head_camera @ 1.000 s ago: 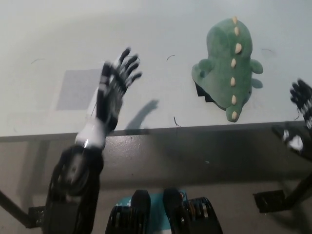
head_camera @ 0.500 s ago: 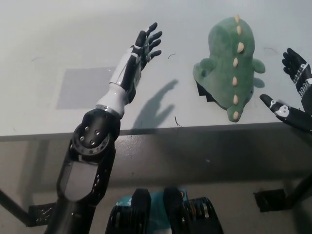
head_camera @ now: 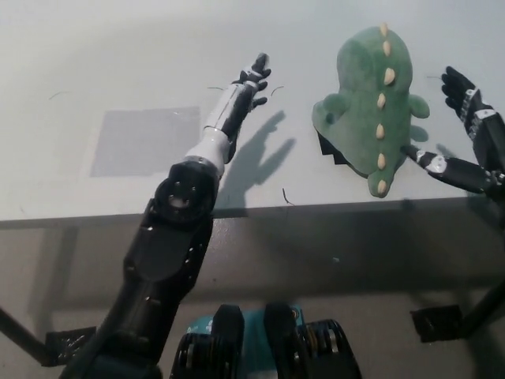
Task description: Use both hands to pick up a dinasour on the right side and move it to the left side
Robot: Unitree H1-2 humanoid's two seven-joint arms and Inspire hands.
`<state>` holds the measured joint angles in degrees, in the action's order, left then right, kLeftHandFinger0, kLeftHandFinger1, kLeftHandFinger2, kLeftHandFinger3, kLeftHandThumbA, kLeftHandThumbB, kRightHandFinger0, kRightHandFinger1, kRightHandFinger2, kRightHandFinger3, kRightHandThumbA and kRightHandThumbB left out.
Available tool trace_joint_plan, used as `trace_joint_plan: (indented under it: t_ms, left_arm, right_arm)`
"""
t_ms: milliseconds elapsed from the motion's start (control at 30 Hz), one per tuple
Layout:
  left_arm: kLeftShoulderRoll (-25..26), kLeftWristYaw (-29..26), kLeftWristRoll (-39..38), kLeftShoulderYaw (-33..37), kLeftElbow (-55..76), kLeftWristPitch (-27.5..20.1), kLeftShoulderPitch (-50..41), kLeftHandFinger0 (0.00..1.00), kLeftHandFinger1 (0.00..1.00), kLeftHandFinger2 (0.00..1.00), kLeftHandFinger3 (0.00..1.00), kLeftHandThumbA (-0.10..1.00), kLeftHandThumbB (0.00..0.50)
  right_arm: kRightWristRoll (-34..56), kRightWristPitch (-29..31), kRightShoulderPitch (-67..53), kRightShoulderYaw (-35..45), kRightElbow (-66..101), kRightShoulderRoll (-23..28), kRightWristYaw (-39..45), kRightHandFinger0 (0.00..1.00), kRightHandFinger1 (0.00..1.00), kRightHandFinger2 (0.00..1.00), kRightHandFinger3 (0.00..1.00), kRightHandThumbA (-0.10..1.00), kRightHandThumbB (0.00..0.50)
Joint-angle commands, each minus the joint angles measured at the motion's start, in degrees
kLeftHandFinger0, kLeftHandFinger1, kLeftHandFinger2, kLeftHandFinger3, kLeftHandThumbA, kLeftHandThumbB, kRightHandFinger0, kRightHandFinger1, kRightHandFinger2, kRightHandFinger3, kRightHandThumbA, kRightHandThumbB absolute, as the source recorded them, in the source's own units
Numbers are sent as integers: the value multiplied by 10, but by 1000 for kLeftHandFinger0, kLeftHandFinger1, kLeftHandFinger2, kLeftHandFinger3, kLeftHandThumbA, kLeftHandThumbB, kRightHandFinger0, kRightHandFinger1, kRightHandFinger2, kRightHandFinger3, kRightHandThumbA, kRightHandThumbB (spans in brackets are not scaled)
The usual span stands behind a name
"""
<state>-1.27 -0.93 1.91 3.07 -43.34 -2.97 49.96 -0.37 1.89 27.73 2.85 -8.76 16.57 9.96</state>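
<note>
Green plush formed the dinosaur point(head_camera: 369, 106), which lay flat on the pale worktop point(head_camera: 118, 55) in the upper right of the frame, its row of cream spines running from the top edge down toward the worktop's near edge. A small dark object point(head_camera: 325, 148) protruded from under its lower left side; its nature could not be determined.

The left hand point(head_camera: 246, 85) was positioned above the worktop at upper centre, to the left of the dinosaur and clear of it. It was seen nearly edge-on, with the fingers extended toward the top of the frame; the hand held nothing. Its shadow point(head_camera: 256, 154) fell on the worktop between the forearm and the dinosaur.

The right hand point(head_camera: 465, 130) was located at the right edge of the frame, just beside the dinosaur's right side. Its fingers were spread: one group pointed upward near the dinosaur's right limb, and a separate digit reached leftward to the toy's lower right edge. Contact at that point could not be confirmed. The hand enclosed nothing.

A grey rectangular patch point(head_camera: 146, 140) was marked on the worktop at left of centre, well apart from the dinosaur.
</note>
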Motion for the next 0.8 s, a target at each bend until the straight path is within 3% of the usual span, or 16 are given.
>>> trace_joint_plan:
  t_ms: [0,333,367,400,500,567,767]
  left_arm:
    - [-12,-33,7,-8,-44,-50,60,1000,1000,1000,1000,879,316]
    - [-20,-17,-5,-12,-115,-70,95,1000,1000,1000,1000,872,319]
    - [-21,-13,-3,-9,-126,-77,97,1000,1000,1000,1000,932,333]
    - [-23,-13,-6,-11,-128,-68,99,1000,1000,1000,1000,949,344]
    - [-30,8,-32,-28,-134,-50,97,1000,1000,1000,1000,967,300]
    - [-32,25,-47,-40,-141,-48,94,1000,1000,1000,1000,976,308]
    - [-28,55,-58,-52,-151,-39,86,1000,1000,1000,1000,1000,312]
  right_arm:
    - [-43,34,52,-9,-41,5,-32,1000,1000,1000,1000,1000,135]
    - [-59,46,77,-17,-92,5,-45,1000,1000,1000,1000,1000,93]
    - [-64,35,78,-16,-93,6,-47,1000,1000,1000,1000,1000,109]
    - [-66,33,80,-15,-100,7,-49,1000,1000,1000,1000,1000,123]
    - [-66,34,90,-13,-135,13,-51,1000,1000,1000,1000,1000,99]
    - [-68,35,100,-10,-171,21,-56,1000,1000,1000,1000,1000,111]
    - [-48,65,133,4,-304,31,-62,1000,1000,1000,1000,1000,86]
